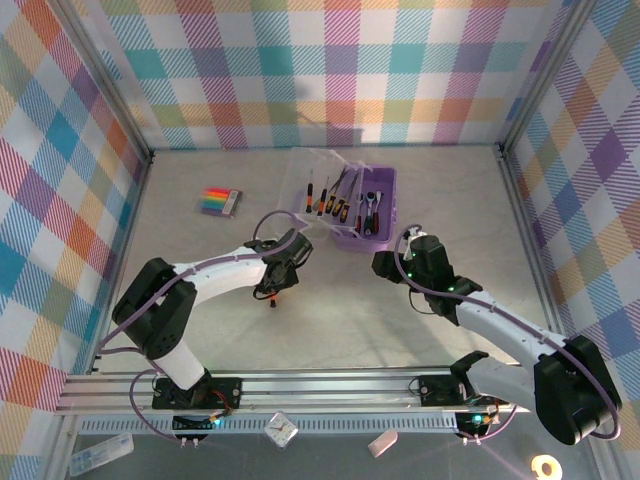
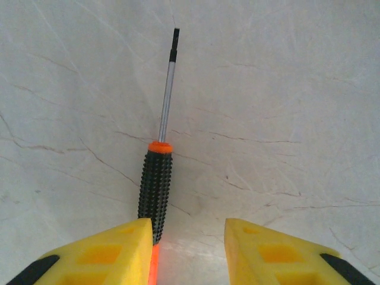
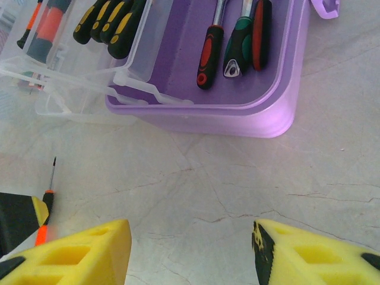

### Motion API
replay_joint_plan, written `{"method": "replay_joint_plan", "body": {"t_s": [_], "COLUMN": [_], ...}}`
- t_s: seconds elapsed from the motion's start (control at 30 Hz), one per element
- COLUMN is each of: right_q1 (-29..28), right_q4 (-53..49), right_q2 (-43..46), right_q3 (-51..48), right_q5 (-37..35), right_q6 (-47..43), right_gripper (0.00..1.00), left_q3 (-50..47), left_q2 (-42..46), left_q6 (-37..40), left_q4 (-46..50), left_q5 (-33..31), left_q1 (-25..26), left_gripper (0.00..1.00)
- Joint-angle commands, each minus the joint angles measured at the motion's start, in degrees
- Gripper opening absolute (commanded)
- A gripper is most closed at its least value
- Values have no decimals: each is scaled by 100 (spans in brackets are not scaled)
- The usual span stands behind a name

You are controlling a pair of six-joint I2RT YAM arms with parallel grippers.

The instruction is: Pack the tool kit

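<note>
Now the step in hand looks like picking up a loose screwdriver. At far left a striped pack [image 1: 220,202] lies on the desk [image 1: 340,330], well apart from the rest. The left hand [image 2: 187,237] hovers low over the screwdriver [image 2: 155,190], fingers spread, with the handle just beside one finger and not pinched. Next it likely needs to centre, close and carry the tool right to the purple box [image 1: 385,215], whose clear lid [image 1: 303,178] lies open with other drivers in it. The right hand [image 3: 190,243], spread and empty, hangs near the box's front and could crowd that approach.
</note>
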State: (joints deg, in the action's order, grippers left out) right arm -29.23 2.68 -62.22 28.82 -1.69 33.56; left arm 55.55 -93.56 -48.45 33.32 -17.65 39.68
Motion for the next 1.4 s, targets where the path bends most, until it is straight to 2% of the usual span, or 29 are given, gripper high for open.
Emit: {"method": "replay_joint_plan", "body": {"t_s": [0.0, 0.13, 0.33, 0.53, 0.7, 0.9, 1.0, 1.07, 1.13, 1.37], "right_q1": [-23, -24, -26, -30, -30, -29, -25, -30, -28, -30], "right_q4": [-2, -22, -23, 14, 27, 36, 16, -4, -12, 71], "right_q2": [-32, 24, -25, -119, -148, -157, -151, -120, -85, -95], "right_q3": [-34, -52, -52, -34, -25, -25, -17, -21, -25, -52], "right_q5": [-90, -158, -168, -141, -129, -130, -130, -131, -130, 10], "right_q6": [-103, -128, -126, -104, -101, -95, -91, -82, -82, -46], "right_gripper": [57, 57, 57, 57, 57, 57, 57, 57, 57, 57], "left_q3": [-154, -185, -288, -497, -547, -620, -602, -562, -533, -379], "left_q2": [303, 343, 383, 137, -173, -425, -493, -472, -356, 278], "left_q6": [458, 811, 1089, 1606, 1681, 1707, 1699, 1715, 1720, 1794], "left_q4": [145, 32, 43, -491, -558, -764, -768, -708, -611, -151], "left_q5": [-27, 169, 98, 785, 777, 949, 993, 992, 1005, 855], "left_q1": [-96, -260, -561, -857, -859, -857, -861, -857, -857, -857], "left_gripper": [39, 41, 44, 43, 37, 36, 29, 21, 18, 17]}}
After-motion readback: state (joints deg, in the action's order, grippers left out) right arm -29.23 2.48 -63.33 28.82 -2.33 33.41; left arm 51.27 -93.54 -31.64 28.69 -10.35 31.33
